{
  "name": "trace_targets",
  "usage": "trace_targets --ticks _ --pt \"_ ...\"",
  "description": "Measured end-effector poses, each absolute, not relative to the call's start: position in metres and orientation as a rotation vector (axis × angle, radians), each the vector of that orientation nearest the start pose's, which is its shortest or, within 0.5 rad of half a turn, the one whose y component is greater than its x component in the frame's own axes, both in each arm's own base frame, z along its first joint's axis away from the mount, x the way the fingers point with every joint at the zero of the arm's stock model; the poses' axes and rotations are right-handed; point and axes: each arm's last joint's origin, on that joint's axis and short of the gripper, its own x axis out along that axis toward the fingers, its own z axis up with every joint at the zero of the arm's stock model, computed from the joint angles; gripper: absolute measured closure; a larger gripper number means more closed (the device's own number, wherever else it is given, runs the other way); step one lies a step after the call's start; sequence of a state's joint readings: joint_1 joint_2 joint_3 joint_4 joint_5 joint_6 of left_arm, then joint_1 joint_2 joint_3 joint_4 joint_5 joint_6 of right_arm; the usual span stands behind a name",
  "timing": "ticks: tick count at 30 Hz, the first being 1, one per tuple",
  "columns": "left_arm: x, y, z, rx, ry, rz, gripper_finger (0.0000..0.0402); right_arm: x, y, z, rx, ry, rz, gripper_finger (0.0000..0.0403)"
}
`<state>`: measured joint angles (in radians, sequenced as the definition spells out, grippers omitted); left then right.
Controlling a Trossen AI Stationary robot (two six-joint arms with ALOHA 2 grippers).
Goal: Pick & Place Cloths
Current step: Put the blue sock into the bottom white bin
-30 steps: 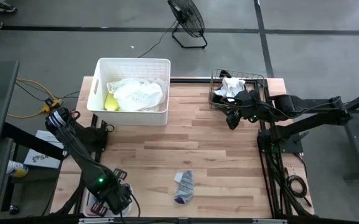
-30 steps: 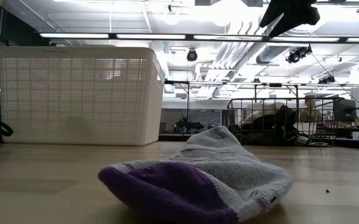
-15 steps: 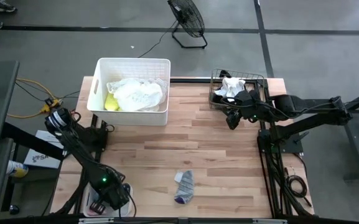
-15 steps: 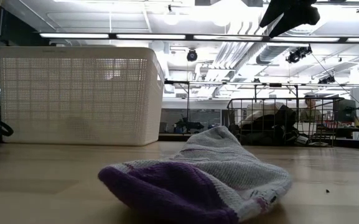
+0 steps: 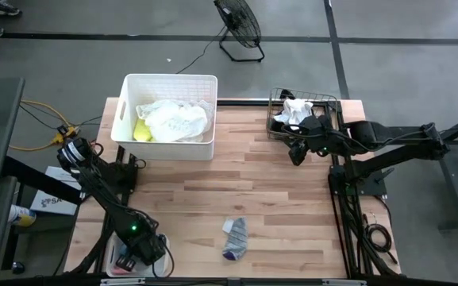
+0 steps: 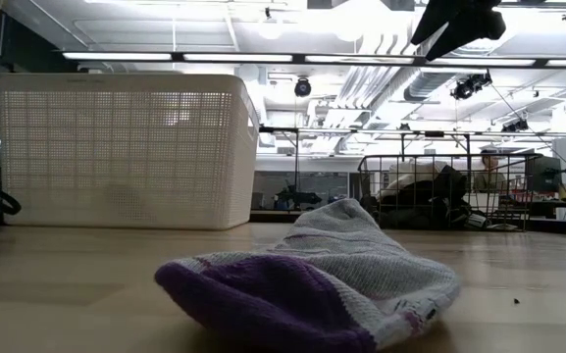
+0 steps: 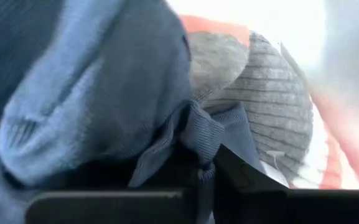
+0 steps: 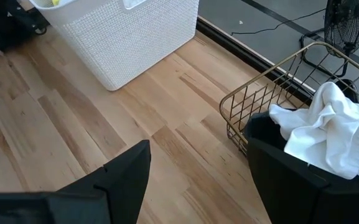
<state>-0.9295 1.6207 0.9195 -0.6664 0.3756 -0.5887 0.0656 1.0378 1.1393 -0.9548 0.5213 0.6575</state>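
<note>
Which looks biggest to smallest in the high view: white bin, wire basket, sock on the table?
1. White bin
2. Wire basket
3. Sock
The camera looks straight down, so nearness hardly skews this.

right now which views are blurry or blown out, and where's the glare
Left wrist view: too close to focus, the blue cloth and grey ribbed cloth are soft, and the far side is blown out white. Low view: the sock is slightly soft up close, with bright ceiling strip lights behind. High and right wrist views: evenly lit, sharp, no strong glare.
</note>
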Motion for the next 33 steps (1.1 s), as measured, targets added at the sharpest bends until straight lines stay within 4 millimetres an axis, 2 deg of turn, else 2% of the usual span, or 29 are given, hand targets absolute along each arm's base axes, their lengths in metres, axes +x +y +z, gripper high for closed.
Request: trace_targets --ticks 4,10,17,21,25,33 --pt "0.159 -0.231 0.163 -0.111 1.655 -0.560 0.0354 0.185 -0.002 0.345 0.361 0.644 -0.673 0.0144" --pt "0.163 -0.236 0.171 -0.146 1.644 -0.559 0.0301 0.185 -0.002 0.345 0.360 0.644 -0.673 0.0144" --pt "0.162 -0.235 0.180 -0.195 1.686 -0.493 0.0208 0.185 -0.002 0.345 0.360 0.645 -0.673 0.0144" --pt "0.159 -0.231 0.188 -0.314 1.756 -0.427 0.0166 0.185 -0.002 0.345 0.360 0.646 -0.673 0.0144" --pt "0.160 -0.227 0.199 -0.458 1.786 -0.380 0.0147 0.184 -0.002 0.344 0.354 0.661 -0.677 0.0144" --pt "0.167 -0.215 0.223 -0.691 1.760 -0.310 0.0143 0.183 -0.002 0.343 0.347 0.678 -0.681 0.0144"
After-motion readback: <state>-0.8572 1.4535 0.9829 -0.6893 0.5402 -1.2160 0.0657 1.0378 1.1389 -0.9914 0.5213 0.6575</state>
